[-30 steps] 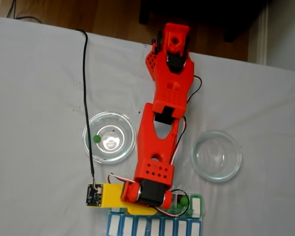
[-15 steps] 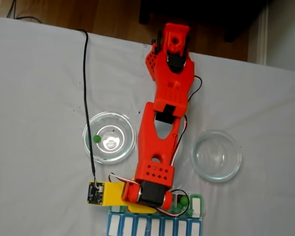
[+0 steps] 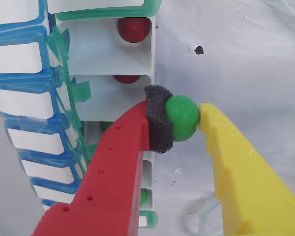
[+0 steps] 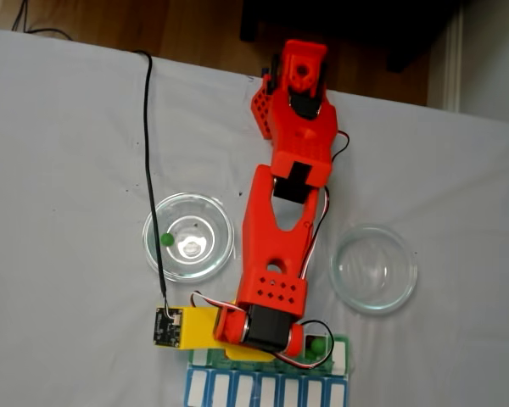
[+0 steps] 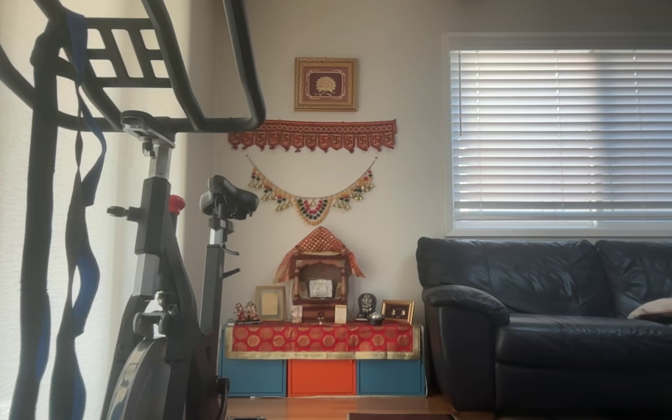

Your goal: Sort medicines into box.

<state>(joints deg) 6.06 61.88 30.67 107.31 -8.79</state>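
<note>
In the wrist view my gripper [image 3: 178, 114] is shut on a glossy green medicine ball [image 3: 183, 120], pinched between the red finger's grey foam pad [image 3: 157, 123] and the yellow finger [image 3: 231, 162]. The ball hangs just past the outer wall of the box [image 3: 153, 73], over the white cloth. Two dark red balls [image 3: 133, 28] lie in open white compartments, and a green one [image 3: 143, 196] sits lower down. In the fixed view the red arm [image 4: 276, 254] reaches over the box [image 4: 343, 356], where a green ball [image 4: 316, 346] shows. Another green ball [image 4: 166, 240] lies in the left glass dish [image 4: 212, 212].
A blue-lidded row [image 4: 267, 392] lies beside the green one at the table's near edge. A second clear glass dish [image 4: 374, 268] stands to the arm's right. A black cable [image 4: 146, 153] runs across the cloth to the wrist camera. The other view holds a living room.
The arm has drawn back a little from the box, and its wrist now covers less of the green row. The balls in the dish and the box have not moved.
</note>
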